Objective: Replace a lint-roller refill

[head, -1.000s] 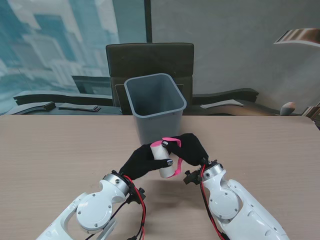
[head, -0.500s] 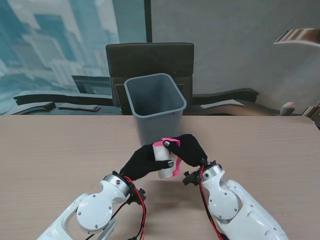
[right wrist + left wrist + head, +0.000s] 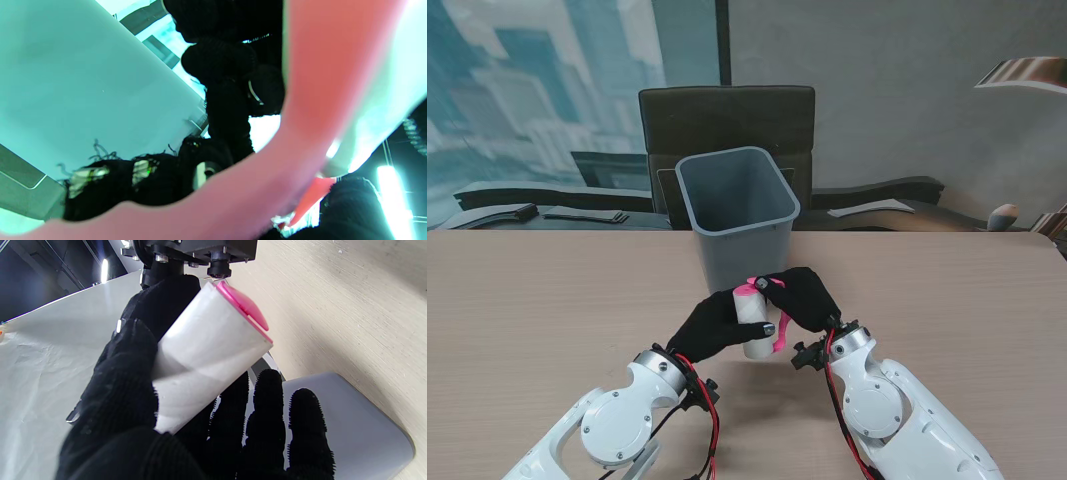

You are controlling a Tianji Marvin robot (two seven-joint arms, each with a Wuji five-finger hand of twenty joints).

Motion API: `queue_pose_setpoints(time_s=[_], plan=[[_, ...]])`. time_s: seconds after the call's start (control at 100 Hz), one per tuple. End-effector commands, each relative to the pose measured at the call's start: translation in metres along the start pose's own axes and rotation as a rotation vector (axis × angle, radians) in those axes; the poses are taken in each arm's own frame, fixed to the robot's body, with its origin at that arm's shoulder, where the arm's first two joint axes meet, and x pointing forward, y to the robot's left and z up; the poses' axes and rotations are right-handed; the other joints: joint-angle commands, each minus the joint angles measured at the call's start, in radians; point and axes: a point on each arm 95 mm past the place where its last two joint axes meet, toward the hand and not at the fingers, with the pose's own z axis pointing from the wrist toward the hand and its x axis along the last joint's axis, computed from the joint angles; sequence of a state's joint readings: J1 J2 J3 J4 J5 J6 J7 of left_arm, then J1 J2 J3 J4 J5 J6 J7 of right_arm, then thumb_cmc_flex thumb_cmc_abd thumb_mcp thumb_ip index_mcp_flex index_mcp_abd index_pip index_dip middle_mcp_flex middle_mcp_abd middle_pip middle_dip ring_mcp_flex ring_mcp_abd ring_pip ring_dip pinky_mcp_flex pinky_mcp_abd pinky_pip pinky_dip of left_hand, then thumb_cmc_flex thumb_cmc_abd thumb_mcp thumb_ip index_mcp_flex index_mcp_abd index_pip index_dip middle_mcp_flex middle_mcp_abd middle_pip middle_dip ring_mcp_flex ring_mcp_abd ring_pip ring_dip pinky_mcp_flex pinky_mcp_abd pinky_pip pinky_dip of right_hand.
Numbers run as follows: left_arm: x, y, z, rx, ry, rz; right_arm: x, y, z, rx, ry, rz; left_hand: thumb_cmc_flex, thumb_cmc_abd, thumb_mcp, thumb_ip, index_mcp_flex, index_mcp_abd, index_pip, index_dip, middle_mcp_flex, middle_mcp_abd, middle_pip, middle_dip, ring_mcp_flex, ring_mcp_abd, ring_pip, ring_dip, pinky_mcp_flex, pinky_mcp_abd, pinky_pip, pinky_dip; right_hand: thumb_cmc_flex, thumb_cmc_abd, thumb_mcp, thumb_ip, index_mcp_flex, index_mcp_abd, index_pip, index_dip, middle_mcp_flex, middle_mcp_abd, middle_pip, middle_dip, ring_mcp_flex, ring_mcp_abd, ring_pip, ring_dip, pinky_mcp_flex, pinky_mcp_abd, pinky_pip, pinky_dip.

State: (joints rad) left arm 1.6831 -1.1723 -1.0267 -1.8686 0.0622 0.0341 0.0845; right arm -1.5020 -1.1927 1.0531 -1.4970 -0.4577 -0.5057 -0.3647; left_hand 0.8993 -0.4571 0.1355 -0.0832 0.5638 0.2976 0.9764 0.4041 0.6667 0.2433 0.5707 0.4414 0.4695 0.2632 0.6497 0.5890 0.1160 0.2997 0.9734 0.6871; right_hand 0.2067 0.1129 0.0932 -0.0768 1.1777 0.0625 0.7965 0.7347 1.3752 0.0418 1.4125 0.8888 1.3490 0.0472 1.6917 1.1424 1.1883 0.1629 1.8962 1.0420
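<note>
Across the middle of the stand's view stretches the pale wooden tabletop point(image 3: 547, 300), and beyond its far edge sits a dark chair point(image 3: 727, 120). On the tabletop, right in front of that chair, stands the grey bin point(image 3: 737, 215), upright and open-topped, and it is the biggest thing on the wood. Just nearer to me than the bin, both black-gloved hands meet above the tabletop. On the left, the left hand point(image 3: 710, 325) is wrapped around the white lint-roller refill point(image 3: 754, 322), fingers curled on the roll's side; the left wrist view shows the white cylinder point(image 3: 206, 353) pressed into the palm with a glove thumb across it and the other fingers point(image 3: 267, 420) spread behind. On the right, the right hand point(image 3: 805, 297) is closed over the pink lint-roller handle point(image 3: 760, 284), gripping it at the roll's far end, close to the bin's front wall. The right wrist view is filled by a blurred pink band point(image 3: 300, 116), too close to read in detail. The refill is held tilted, off the tabletop, between the two hands, with a pink end cap point(image 3: 245, 308) showing at one end.
</note>
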Motion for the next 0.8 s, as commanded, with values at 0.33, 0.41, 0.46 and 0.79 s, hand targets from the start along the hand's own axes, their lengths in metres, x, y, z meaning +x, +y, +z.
queue_pose_setpoints(time_s=[0.33,0.41,0.46,0.79], plan=[[-0.0006,0.0029,-0.0010,-0.012,-0.012,-0.003,0.0076,-0.0051,0.0029,0.014,0.015,0.025,0.143,0.126,0.112,0.058,0.076,-0.153,0.142,0.023,-0.012,-0.029,0.012,0.029,-0.011,-0.008,0.025,0.018,-0.006,-0.018,0.033,-0.006,-0.023,0.067,-0.033,0.028,-0.035,0.152,-0.127,-0.076,0.077,0.139,0.099,0.015,-0.032,-0.187,0.130,0.033,0.051,-0.145,0.198,0.016],[-0.0004,0.0028,-0.0009,-0.012,-0.013,-0.003,0.0077,-0.0051,0.0030,0.015,0.015,0.027,0.142,0.127,0.112,0.058,0.076,-0.151,0.142,0.023,-0.013,-0.029,0.012,0.029,-0.012,-0.007,0.025,0.018,-0.006,-0.018,0.033,-0.006,-0.023,0.067,-0.035,0.029,-0.043,0.156,-0.135,-0.084,0.077,0.139,0.099,0.015,-0.032,-0.186,0.130,0.032,0.051,-0.145,0.198,0.015],[-0.0002,0.0031,-0.0010,-0.012,-0.012,-0.005,0.0079,-0.0055,0.0031,0.016,0.015,0.029,0.143,0.128,0.112,0.059,0.076,-0.153,0.142,0.023,-0.013,-0.030,0.012,0.029,-0.012,-0.008,0.025,0.018,-0.006,-0.018,0.033,-0.006,-0.022,0.067,-0.036,0.029,-0.049,0.159,-0.144,-0.093,0.077,0.139,0.098,0.015,-0.032,-0.186,0.131,0.032,0.051,-0.145,0.198,0.015],[-0.0004,0.0023,-0.0003,-0.011,-0.015,-0.001,0.0118,-0.0090,0.0025,0.011,0.029,0.050,0.143,0.128,0.111,0.058,0.075,-0.153,0.142,0.023,-0.013,-0.029,0.012,0.029,-0.012,-0.008,0.025,0.018,-0.006,-0.018,0.033,-0.006,-0.018,0.071,-0.046,0.030,-0.075,0.167,-0.177,-0.137,0.077,0.139,0.098,0.015,-0.032,-0.187,0.130,0.031,0.051,-0.145,0.198,0.013]])
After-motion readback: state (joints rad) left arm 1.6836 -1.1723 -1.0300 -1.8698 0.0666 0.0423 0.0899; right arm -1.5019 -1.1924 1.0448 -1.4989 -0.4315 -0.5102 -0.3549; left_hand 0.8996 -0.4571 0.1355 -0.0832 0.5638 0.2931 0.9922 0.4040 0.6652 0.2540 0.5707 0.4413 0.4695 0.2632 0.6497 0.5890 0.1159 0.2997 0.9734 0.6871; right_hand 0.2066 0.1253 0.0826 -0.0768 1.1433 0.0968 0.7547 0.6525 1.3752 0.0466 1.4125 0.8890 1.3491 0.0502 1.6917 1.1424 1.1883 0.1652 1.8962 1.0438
